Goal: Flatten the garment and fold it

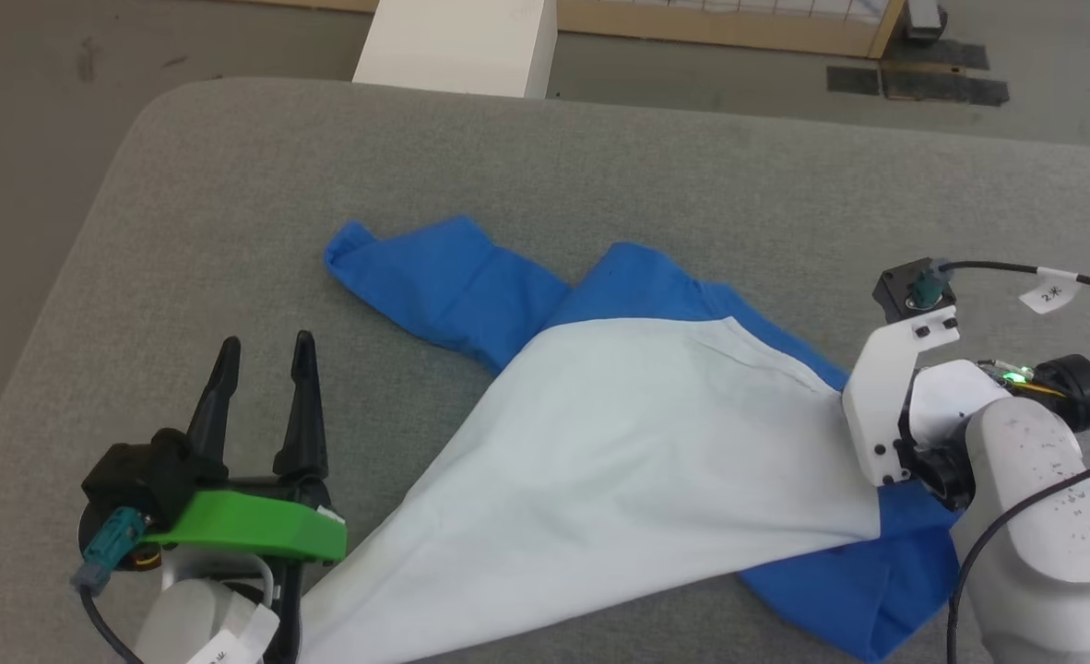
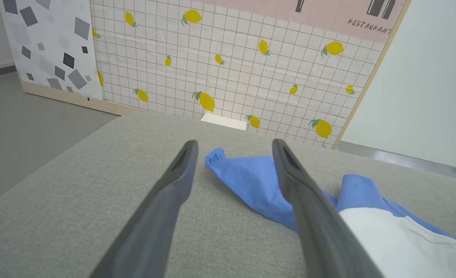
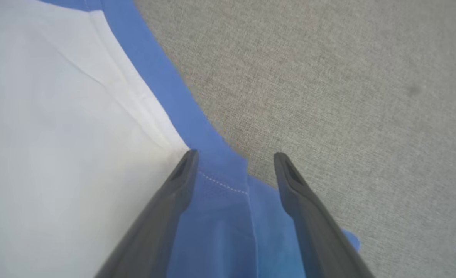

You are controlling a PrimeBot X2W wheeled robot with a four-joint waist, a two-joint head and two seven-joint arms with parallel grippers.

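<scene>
A soft T-shirt with a white body and royal-blue sleeves and sides (image 1: 619,433) lies crumpled on the grey woven fabric surface (image 1: 231,184), from its middle over toward its right edge. The white panel forms a long wedge. Its narrow tip sits at the near edge and its broad end toward the right edge, so the long axis runs slantwise from near-left to far-right. One blue sleeve (image 1: 434,277) sticks out from under the wedge and points at the far left corner, its open cuff leading. A second blue fold (image 1: 858,590) bunches below the broad end, close to the near right corner.

The left gripper (image 1: 266,346) is near the near left corner, just left of the wedge's tip. Its two dark fingers aim toward the far edge and its jaws are spread with bare surface between them. Its wrist view shows the sleeve cuff (image 2: 214,156) just past the fingertips.

The right gripper (image 3: 235,155) reaches in from the right edge. Its jaws are parted and released, straddling the blue side strip (image 3: 220,193) where it meets the white panel. Whether the fingers touch the cloth cannot be told.

A white rectangular box (image 1: 457,41) stands on the floor beyond the far edge.
</scene>
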